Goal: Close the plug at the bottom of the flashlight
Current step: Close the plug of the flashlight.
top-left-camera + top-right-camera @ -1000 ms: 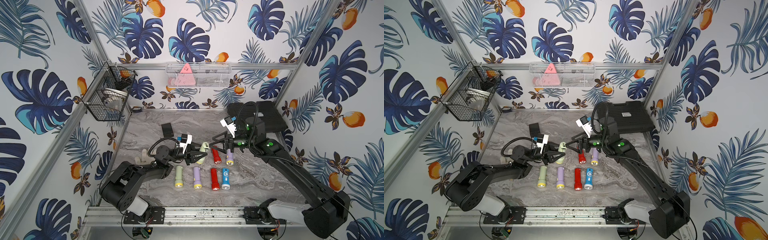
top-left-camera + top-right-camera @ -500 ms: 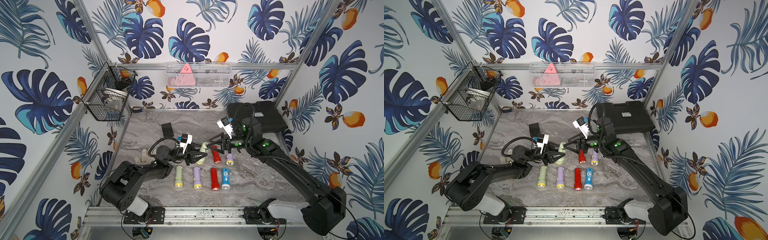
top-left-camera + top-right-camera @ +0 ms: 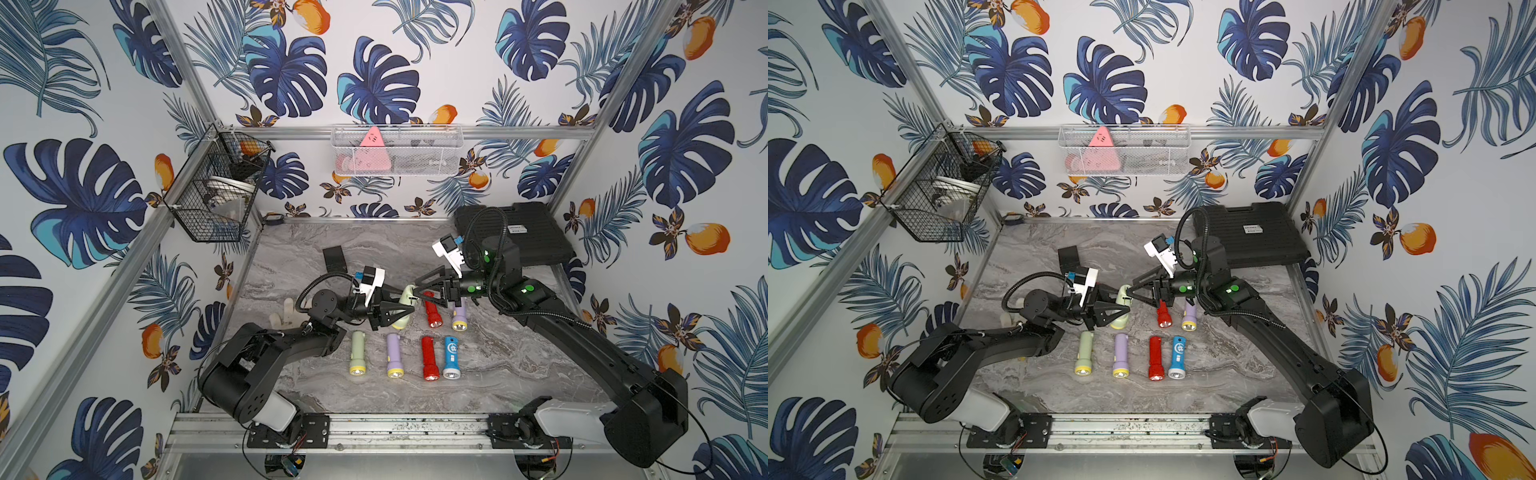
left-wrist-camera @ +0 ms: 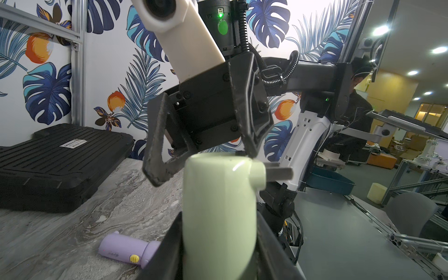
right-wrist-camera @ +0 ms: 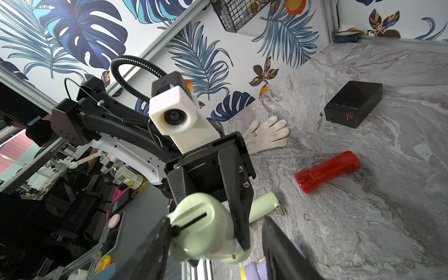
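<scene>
Above the marble tabletop, the left gripper is clamped on the barrel of a pale green flashlight. It holds the flashlight off the surface with its bottom end aimed at the right gripper. The right gripper's jaws stand apart on either side of that bottom end without squeezing it, and in the left wrist view the fold-out plug sticks out sideways, grey prongs showing. On the table below, a red flashlight and a blue flashlight lie just beside each other.
</scene>
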Robot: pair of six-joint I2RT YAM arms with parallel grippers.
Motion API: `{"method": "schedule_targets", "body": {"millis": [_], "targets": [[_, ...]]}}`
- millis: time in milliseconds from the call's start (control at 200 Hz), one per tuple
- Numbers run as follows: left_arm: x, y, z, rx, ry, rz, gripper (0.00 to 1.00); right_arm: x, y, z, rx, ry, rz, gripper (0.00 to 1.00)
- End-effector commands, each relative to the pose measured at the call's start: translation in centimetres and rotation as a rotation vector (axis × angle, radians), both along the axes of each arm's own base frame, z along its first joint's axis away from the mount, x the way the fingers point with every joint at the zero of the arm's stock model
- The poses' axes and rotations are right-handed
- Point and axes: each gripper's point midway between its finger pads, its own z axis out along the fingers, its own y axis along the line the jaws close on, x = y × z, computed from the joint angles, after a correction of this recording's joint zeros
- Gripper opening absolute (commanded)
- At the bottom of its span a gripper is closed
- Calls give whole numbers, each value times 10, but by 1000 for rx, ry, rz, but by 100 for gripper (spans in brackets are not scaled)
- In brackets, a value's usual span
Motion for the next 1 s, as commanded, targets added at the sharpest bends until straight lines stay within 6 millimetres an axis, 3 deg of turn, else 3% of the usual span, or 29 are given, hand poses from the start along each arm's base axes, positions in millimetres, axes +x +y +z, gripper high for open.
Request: {"method": "schedule_targets", "body": {"millis": [0,650,996], "targets": [[-10,2,18,-34,-75,-29,0,5,2,-6,-7,-1,-12,59],[-14,6,37,-59,-118,-30,0,2,4,-31,-28,65,12,30],[-13,6,46,-67,-126,-39,0,1,4,-32,-36,58,17,20]]}}
